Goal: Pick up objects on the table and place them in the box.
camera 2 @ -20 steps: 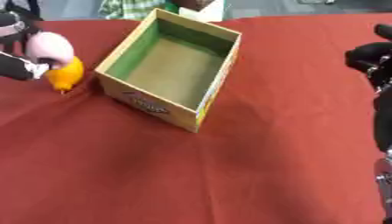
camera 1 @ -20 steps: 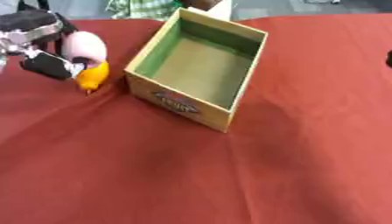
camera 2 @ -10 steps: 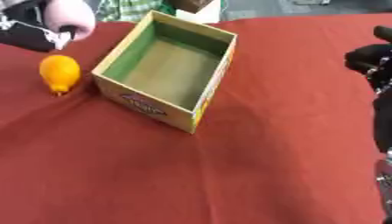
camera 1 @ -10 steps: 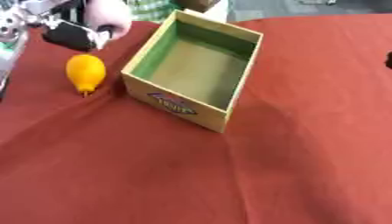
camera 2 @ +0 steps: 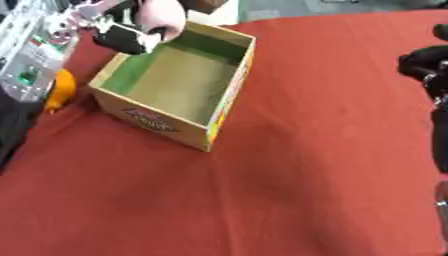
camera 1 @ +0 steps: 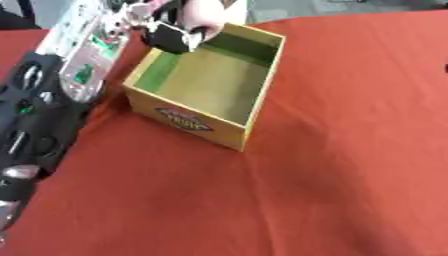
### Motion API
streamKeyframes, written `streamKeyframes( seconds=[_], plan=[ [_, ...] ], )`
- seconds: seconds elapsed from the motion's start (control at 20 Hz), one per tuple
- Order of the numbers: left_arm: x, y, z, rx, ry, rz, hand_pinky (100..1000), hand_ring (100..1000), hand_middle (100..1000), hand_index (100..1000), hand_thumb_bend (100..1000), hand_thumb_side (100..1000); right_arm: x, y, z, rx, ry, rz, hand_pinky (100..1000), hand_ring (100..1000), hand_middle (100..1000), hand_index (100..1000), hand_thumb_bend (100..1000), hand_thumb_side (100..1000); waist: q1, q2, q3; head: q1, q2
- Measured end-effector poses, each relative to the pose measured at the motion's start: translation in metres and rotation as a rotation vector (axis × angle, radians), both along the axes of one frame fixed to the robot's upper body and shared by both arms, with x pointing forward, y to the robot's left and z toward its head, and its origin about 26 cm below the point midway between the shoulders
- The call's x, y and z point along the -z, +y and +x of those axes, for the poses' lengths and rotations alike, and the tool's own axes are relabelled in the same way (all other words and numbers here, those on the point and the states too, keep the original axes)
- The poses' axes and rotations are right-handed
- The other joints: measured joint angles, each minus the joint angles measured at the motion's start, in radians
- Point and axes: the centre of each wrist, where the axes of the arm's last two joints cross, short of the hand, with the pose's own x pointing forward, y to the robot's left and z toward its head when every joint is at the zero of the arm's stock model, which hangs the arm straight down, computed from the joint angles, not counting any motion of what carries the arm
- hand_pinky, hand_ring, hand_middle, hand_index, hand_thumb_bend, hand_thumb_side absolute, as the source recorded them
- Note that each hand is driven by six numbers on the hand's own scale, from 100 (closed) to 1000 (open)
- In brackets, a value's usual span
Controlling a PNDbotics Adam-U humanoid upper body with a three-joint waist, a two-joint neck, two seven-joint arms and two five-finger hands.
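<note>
L hand [camera 2: 122,37] is up over the far-left corner of the box [camera 1: 206,87], fingers curled round a pale pink rounded obj [camera 2: 162,16]. Can't tell what it is, just pink + smooth. It sits above the far wall, slightly outside/over the rim rather than over the middle of the floor. Not in the box yet.

Key relation: box interior lies toward you and to the right of the pink obj. Box is roughly square on the red bench [camera 1: 350,150], so you've got about the same room either way. I'd judge you need a short shift inward, toward box center, then let go. Dropping from here risks clipping the far wall and bouncing out the back.

Box looks empty inside, green inner walls, bare cardboard floor. Label on near face.

Orange obj [camera 2: 59,91] is on the bench just beside the box's left wall, partly hidden behind your L forearm [camera 1: 44,115]. Likely next pick. L hand is the nearer one by far.

R hand [camera 2: 429,62] is at the right edge, well apart from the box, holding nothing that I can see. Dark shape only; can't tell finger state.

Watch: L forearm hangs low near the box's left side. Swinging inward could nudge the box or roll the orange obj. Progress est: first item not landed, at least one more on the bench.
</note>
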Motion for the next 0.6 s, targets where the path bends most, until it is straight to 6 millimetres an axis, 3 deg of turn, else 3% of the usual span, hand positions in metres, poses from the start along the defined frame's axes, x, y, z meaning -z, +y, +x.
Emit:
streamKeyframes(
  seconds=[0.35,0.6],
  plan=[
    [0.042,-0.02,0.025,-0.072,-0.006,0.131,358,499,494,542,100,286,-0.002,0.002,0.001,-0.014,-0.004,0.001,737,672,554,794,100,954,-0.005,0.006,-0.004,0.008,-0.004],
    [0.06,-0.028,0.033,-0.119,0.02,0.205,372,508,506,569,100,273,-0.001,0.003,0.001,-0.019,-0.005,0.006,737,672,554,794,100,954,-0.005,0.007,-0.005,0.01,-0.006]
  ],
)
